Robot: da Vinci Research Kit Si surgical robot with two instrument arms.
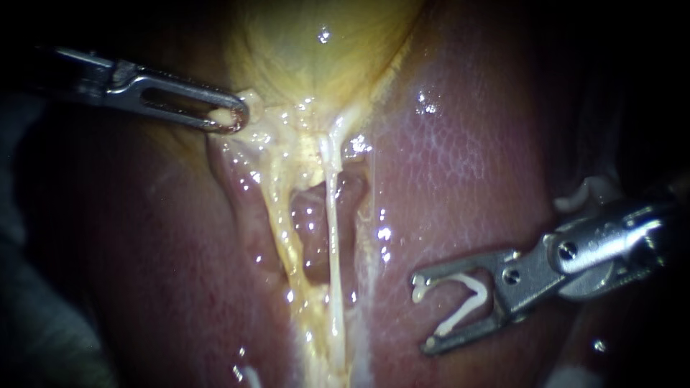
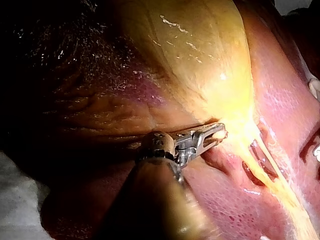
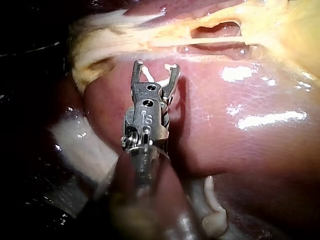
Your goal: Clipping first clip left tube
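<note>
Pale yellow stringy left tube [image 1: 282, 230] lying taut | left instrument [image 1: 233, 118] clenching yellow gallbladder [image 1: 316, 50], tensioning tube | right instrument [image 1: 424, 316] grasping open white clip [image 1: 467, 294], well apart from tube

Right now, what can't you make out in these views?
Endoscope: left tube's lower end, cut off by the bottom edge.
Endoscope: how much tissue the left instrument holds, hidden by its tip.
Endoscope: shaft of the right instrument carrying the clip, lost in dark.
Right wrist: left instrument, out of frame.

Yellowish gallbladder [image 1: 316, 50] beside glistening pink liver [image 1: 460, 179]
</note>
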